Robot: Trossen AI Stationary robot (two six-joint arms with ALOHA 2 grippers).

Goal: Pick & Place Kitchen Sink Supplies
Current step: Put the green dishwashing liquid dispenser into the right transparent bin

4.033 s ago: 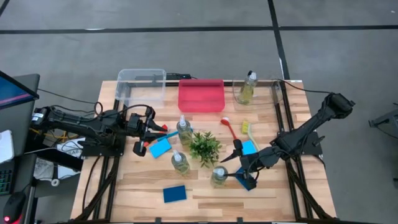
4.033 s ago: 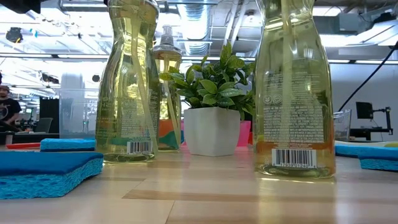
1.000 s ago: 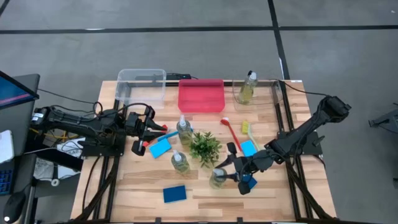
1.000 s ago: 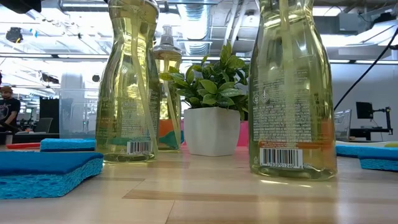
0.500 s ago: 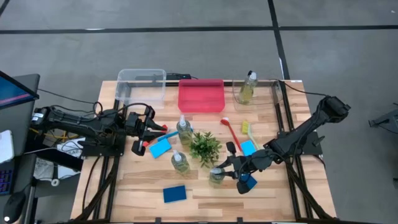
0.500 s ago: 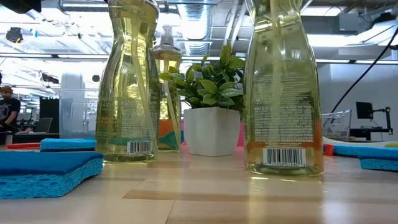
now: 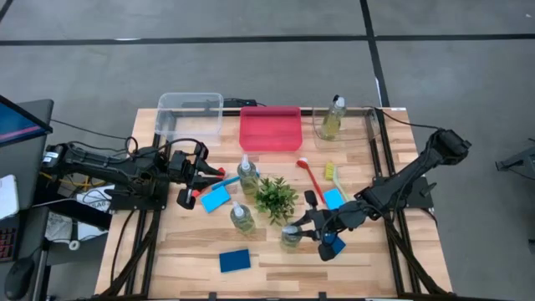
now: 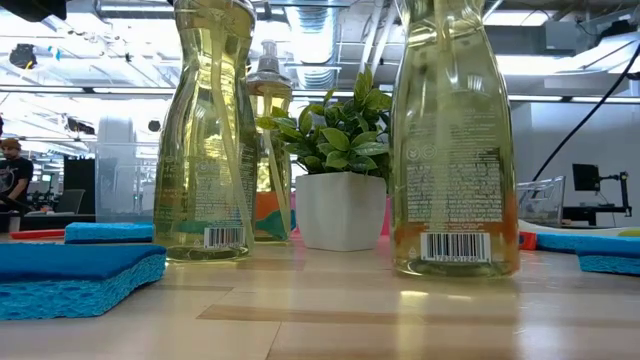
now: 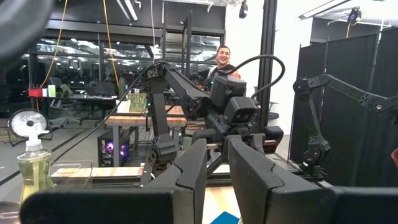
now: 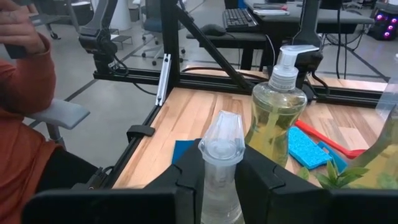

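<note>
Clear plastic, yellow-green fill: the bottle (image 7: 291, 238) I'm working stands near the front of the table, just right of centre, in front of the plant (image 7: 275, 197).
Grip: my right gripper (image 7: 294, 231) has its fingers clenched on that bottle's neck; in the right wrist view the pump top (image 10: 221, 147) sits squarely between the two dark fingers (image 10: 186, 180), touching both.
Axis: the bottle stands upright, long axis vertical, while the fingers come in level from the right, so I judge the next move to be a straight lift.
Base: in the low view the bottle (image 8: 455, 140) seems to rest on the wood, with no gap I can make out.
Nearer arm: the right one, already on it; the left arm is well apart across the table.
Left gripper: (image 7: 199, 177) waits at the left side, by a blue sponge (image 7: 215, 198); its fingers (image 9: 190, 177) stand close together with a slim gap and nothing between them.
Look: narrow neck, wide round body, label and barcode on its near side, liquid filling most of it.
Neighbours: a second bottle (image 7: 242, 216) stands just left, another (image 7: 247, 174) farther back, and a sponge (image 7: 333, 245) lies under my wrist.
Risk: I judge the smooth neck could slip in the grip.
</note>
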